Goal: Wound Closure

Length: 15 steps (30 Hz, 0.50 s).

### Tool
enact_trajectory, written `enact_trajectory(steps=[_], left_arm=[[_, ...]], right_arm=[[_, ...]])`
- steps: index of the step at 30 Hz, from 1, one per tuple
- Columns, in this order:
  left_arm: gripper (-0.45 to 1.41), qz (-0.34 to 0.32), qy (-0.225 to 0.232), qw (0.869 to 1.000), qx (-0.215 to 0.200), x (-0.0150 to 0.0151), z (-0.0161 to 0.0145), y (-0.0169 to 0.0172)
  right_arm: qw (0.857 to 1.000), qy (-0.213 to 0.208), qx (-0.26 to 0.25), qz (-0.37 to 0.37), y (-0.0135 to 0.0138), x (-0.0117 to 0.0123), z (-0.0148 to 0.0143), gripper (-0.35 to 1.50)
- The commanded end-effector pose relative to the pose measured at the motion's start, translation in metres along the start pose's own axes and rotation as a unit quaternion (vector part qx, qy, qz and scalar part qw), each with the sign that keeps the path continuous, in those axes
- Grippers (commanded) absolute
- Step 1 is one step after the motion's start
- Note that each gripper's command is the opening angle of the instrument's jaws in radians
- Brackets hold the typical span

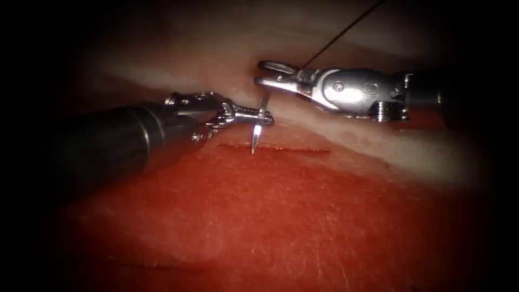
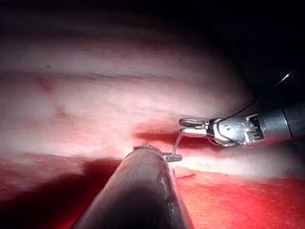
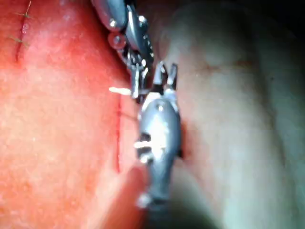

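needle held above the cut

red tissue (image 1: 281, 227) up front, with thin cut (image 1: 286, 148) across it. left tool (image 1: 265, 116) in from the left, jaws closed on needle (image 1: 258, 127) near the middle of its curve. needle point down, just over the cut's left end, not in the tissue. right tool (image 1: 262, 74) in from the right, jaws apart, lower jaw touching the needle's top end, not squeezing it. dark thread (image 1: 346, 30) up and away from the right tool. same grip seen from left wrist view: needle (image 2: 177, 145) between both tools.
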Motion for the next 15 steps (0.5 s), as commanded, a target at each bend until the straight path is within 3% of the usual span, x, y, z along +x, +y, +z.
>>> enact_trajectory(steps=[1,3,4,6,9,15], left_arm=[[0.02,0.024,0.0,1.0,0.0,0.0004,0.0005,-0.0004],[0.39,0.049,0.002,0.999,0.005,0.0006,0.0006,-0.0004],[0.74,0.069,0.005,0.997,0.016,0.0008,0.0006,-0.0004],[1.02,0.098,0.007,0.995,0.019,0.001,0.0006,-0.0005],[1.16,0.124,0.006,0.992,0.019,0.0009,0.0005,-0.0005],[1.19,0.145,0.004,0.989,0.016,0.0008,-0.0003,-0.0003]], right_arm=[[1.0,-0.002,-0.002,-0.004,0.0,-0.0004,0.0005,-0.35],[1.0,-0.003,-0.002,-0.007,0.0,-0.0004,0.0004,-0.35],[1.0,-0.003,-0.003,-0.007,0.0001,-0.0005,0.0003,-0.35],[1.0,-0.005,-0.002,-0.01,0.0001,-0.0006,0.0003,-0.35],[1.0,-0.006,-0.003,-0.01,0.0004,-0.0009,0.0003,-0.35],[1.0,-0.009,-0.007,-0.009,0.001,-0.0022,0.0002,-0.35]])
